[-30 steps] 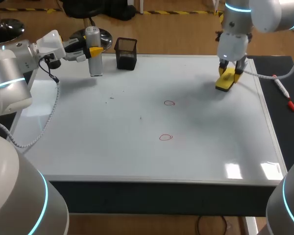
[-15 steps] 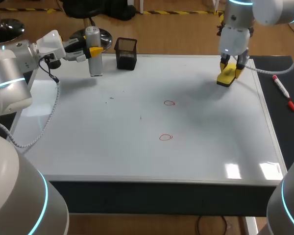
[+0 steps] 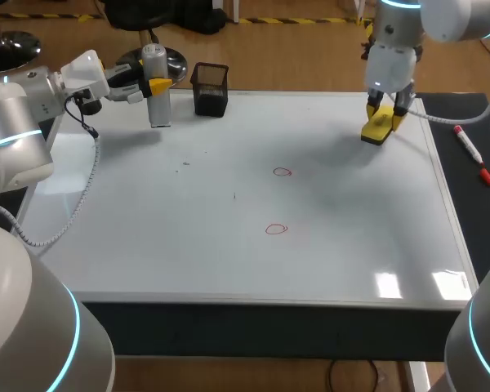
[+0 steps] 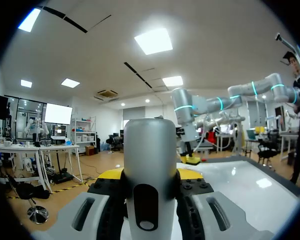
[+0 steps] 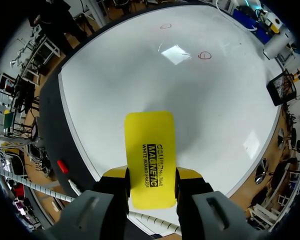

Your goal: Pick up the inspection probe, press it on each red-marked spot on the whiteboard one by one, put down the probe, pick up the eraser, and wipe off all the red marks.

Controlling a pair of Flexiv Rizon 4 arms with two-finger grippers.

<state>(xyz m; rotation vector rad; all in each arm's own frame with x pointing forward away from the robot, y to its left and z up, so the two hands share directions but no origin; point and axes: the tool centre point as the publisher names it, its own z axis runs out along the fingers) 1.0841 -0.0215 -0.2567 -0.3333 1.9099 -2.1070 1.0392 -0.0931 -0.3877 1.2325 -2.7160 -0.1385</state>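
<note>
A large glossy whiteboard (image 3: 188, 245) covers nearly all of the counter. At its far left corner the left pincer (image 3: 157, 85) comes in sideways and is pinching a silver-grey cylindrical inspection probe (image 3: 158, 110) around its middle. The left wrist view shows a yellow-tipped finger pressed against each side of the cylinder. The probe stands upright with its lower end at the board's far edge; whether that end touches the surface cannot be told. Just beside the probe, towards the middle of the far edge, stands a black mesh cup (image 3: 211, 90). Near the far right corner the right pincer (image 5: 151, 175) points downwards and is clamped on a flat yellow rectangular eraser (image 5: 150, 150), one finger on each long side. The eraser sticks out past the fingertips and hangs tilted above the board, casting a soft shadow on the white surface. Near the middle of the board, well apart from both pincers, are a small hand-drawn red ring (image 3: 282, 172) and, closer to the near edge, a second red ring (image 3: 276, 229). A red-capped white marker pen (image 3: 472, 153) lies on the dark strip of counter to the right of the board.
</note>
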